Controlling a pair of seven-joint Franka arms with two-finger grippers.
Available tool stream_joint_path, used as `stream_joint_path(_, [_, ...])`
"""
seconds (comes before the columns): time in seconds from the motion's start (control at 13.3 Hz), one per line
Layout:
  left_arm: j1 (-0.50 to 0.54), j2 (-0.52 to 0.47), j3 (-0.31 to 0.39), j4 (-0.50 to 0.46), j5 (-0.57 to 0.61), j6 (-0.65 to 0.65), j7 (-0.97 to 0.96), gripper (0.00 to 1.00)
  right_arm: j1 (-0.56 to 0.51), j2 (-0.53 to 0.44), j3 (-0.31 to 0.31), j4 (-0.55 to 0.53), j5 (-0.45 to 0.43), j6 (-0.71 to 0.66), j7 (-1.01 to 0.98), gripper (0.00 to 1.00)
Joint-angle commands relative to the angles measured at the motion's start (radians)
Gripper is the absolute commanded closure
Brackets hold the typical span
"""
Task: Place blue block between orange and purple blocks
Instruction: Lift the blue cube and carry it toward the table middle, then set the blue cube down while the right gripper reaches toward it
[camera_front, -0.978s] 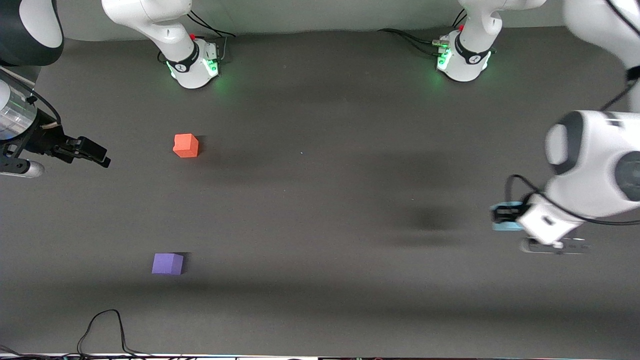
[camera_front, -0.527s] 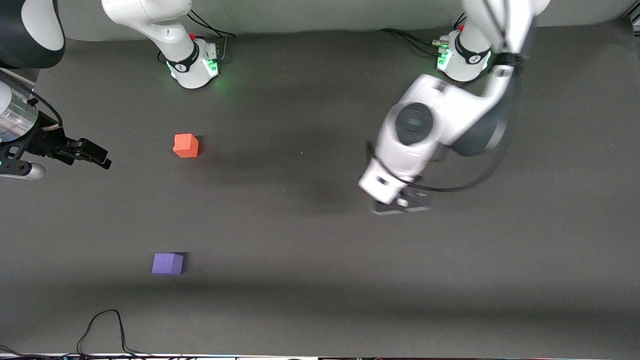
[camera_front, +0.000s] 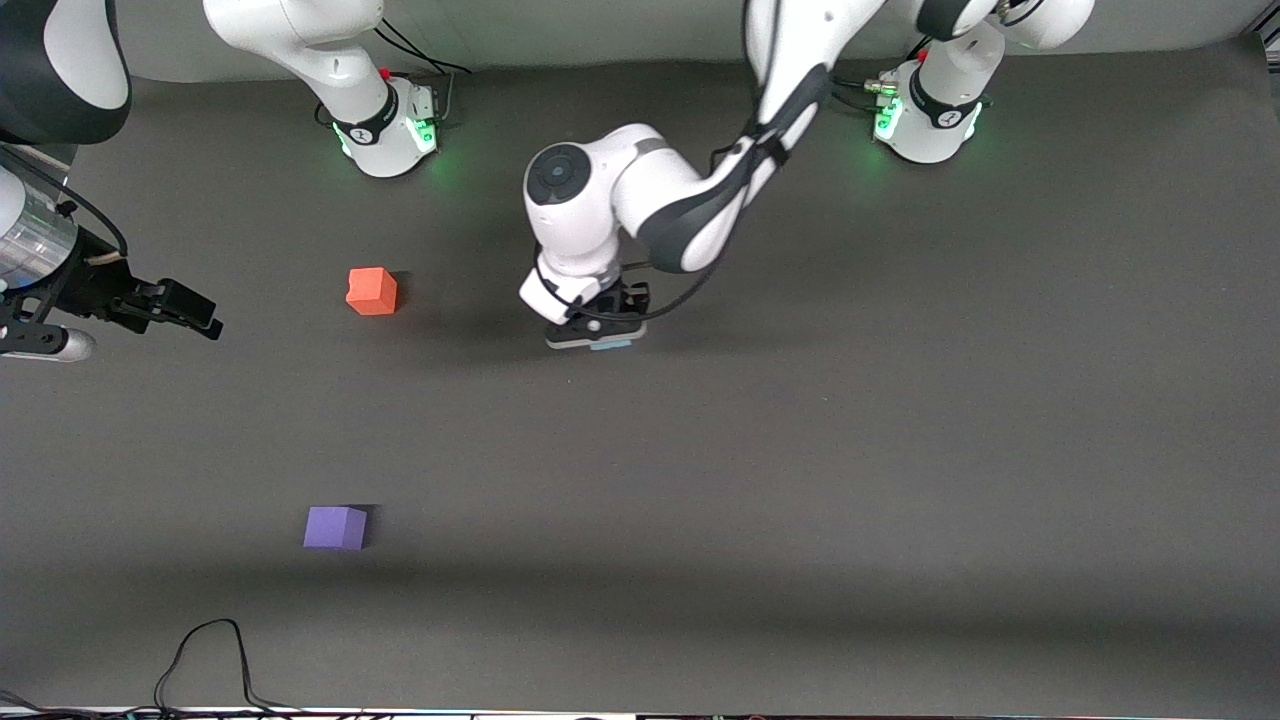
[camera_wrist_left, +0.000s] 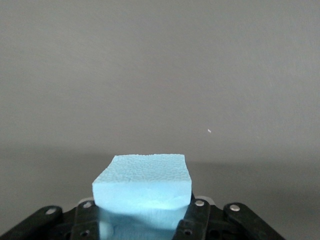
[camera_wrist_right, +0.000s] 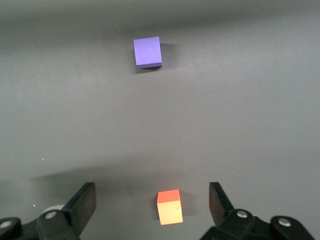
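Observation:
The blue block (camera_wrist_left: 142, 182) is a light sky-blue cube held between the fingers of my left gripper (camera_wrist_left: 142, 219). In the front view only a sliver of the blue block (camera_front: 610, 346) shows under the left gripper (camera_front: 596, 335), which is low over the middle of the mat, level with the orange block (camera_front: 371, 291). The purple block (camera_front: 335, 527) lies nearer the camera than the orange one. My right gripper (camera_front: 185, 308) waits open and empty at the right arm's end; its wrist view shows the orange block (camera_wrist_right: 169, 206) and the purple block (camera_wrist_right: 148, 51).
A dark grey mat (camera_front: 800, 500) covers the table. The two arm bases (camera_front: 385, 130) (camera_front: 925, 115) stand along the edge farthest from the camera. A black cable (camera_front: 200, 650) loops at the nearest edge.
My left arm has swept with the blue block from the left arm's end of the table to the middle, toward the orange block. The right arm and the other blocks have not moved.

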Motion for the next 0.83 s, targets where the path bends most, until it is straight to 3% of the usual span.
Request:
stream_joint_path(0.0, [-0.024,0.103,0.021,0.058,0.017,0.068,-0.012,0.55,0.000,-0.021,-0.004,-0.035,0.009,0.030,-0.027,0.00])
stream_joint_path(0.38, [-0.036,0.176,0.019,0.045,0.031,0.142,-0.009,0.55,0.000,-0.020,-0.004,-0.037,0.009,0.029,-0.027,0.00])
stream_joint_path(0.6, [-0.036,0.193,0.019,0.045,0.035,0.159,-0.009,0.47,0.001,-0.020,-0.004,-0.037,0.009,0.030,-0.027,0.00])
stream_joint_path(0.75, [-0.035,0.192,0.021,0.038,0.037,0.159,-0.003,0.00,0.001,-0.020,-0.004,-0.034,0.009,0.030,-0.027,0.00])
